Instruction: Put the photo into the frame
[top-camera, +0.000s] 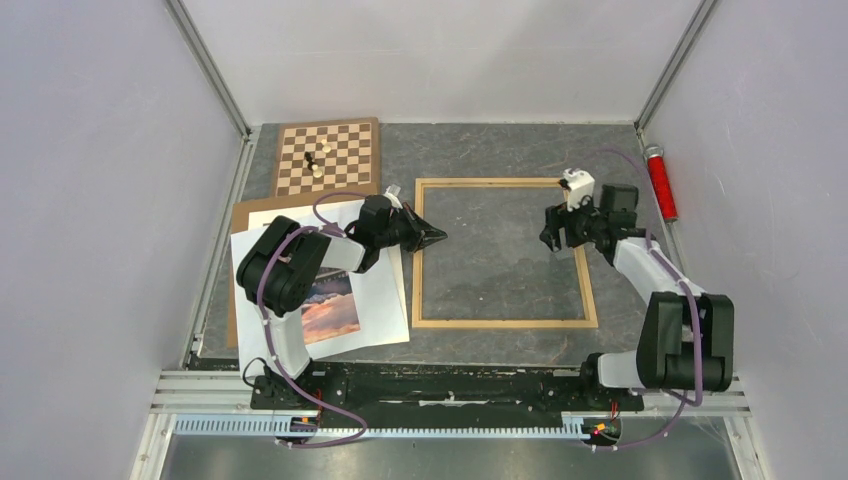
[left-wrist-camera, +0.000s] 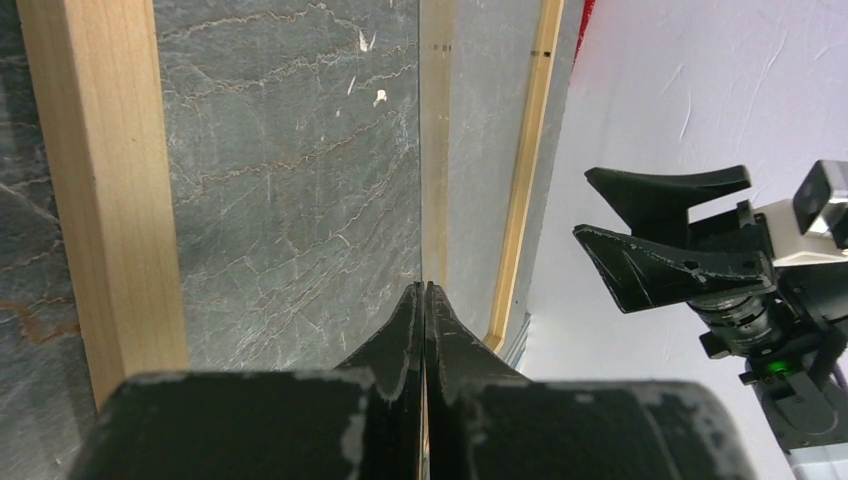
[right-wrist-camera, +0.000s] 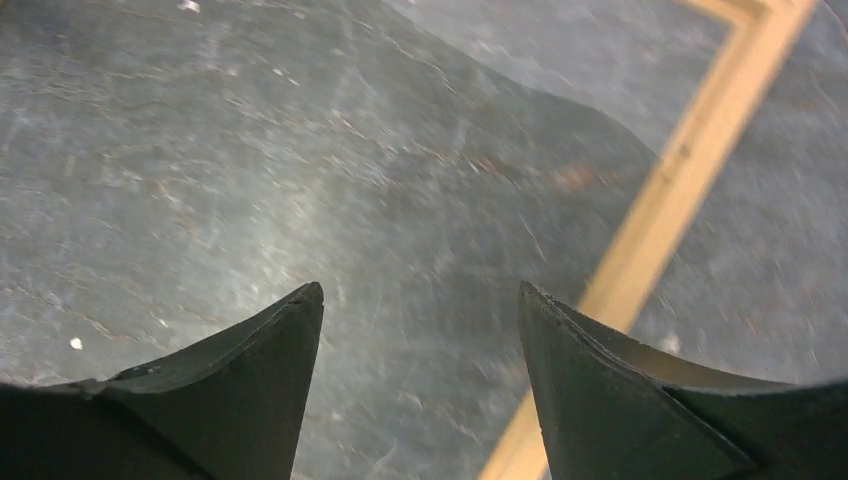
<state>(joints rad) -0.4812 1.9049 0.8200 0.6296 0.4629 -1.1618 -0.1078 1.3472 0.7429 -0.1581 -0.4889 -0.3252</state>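
Observation:
The light wooden frame (top-camera: 500, 323) lies flat in the middle of the table. The sunset photo (top-camera: 330, 305) lies left of it on white sheets (top-camera: 385, 300), partly under my left arm. My left gripper (top-camera: 440, 238) hangs over the frame's left rail (left-wrist-camera: 110, 200). In the left wrist view it (left-wrist-camera: 423, 287) is shut on the edge of a thin clear sheet (left-wrist-camera: 480, 150), seen edge-on and reaching out over the frame. My right gripper (top-camera: 558, 240) hovers open over the frame's right part with nothing between its fingers (right-wrist-camera: 420, 290). The frame's rail (right-wrist-camera: 680, 170) runs just beside them.
A chessboard (top-camera: 345, 140) with a few pieces (top-camera: 312, 160) lies at the back left. A brown backing board (top-camera: 240, 215) sticks out from under the white sheets. A red cylinder (top-camera: 660, 182) rests against the right wall. White walls close in both sides and the back.

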